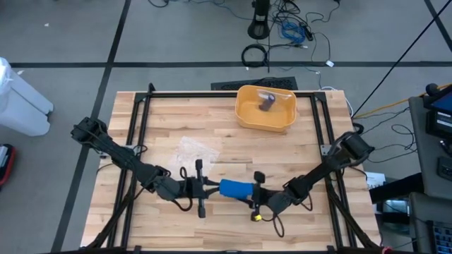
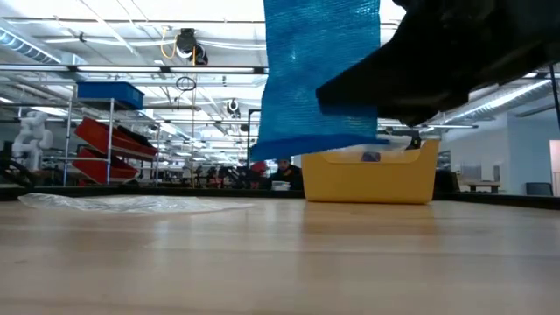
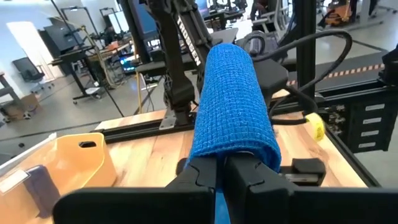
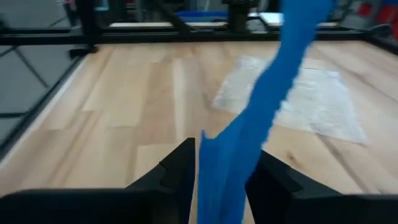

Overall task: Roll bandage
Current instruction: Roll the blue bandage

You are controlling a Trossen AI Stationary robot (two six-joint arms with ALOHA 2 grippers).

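Observation:
A blue mesh bandage (image 1: 235, 188) is stretched between my two grippers above the table's near middle. My left gripper (image 1: 210, 188) is shut on its left end, my right gripper (image 1: 258, 192) still closing on its right end. In the left wrist view the bandage (image 3: 233, 106) curls over into a rounded fold ahead of the fingers. In the low view the bandage (image 2: 319, 70) hangs as a sheet clear of the table. My left gripper pinches the bandage's left end (image 3: 222, 163) between its two fingers, coming level from the table's left. The bandage is lifted clear of the table. My right gripper has the bandage's right end (image 4: 219, 180) between its two parted fingers, coming from the table's right. The band runs on edge away from the fingers, clear of the table.
A yellow bin (image 1: 266, 108) with a dark object stands at the far middle. A clear plastic wrapper (image 1: 192, 149) lies on the wood left of centre. A black frame (image 1: 141, 134) borders the table's left, far and right sides.

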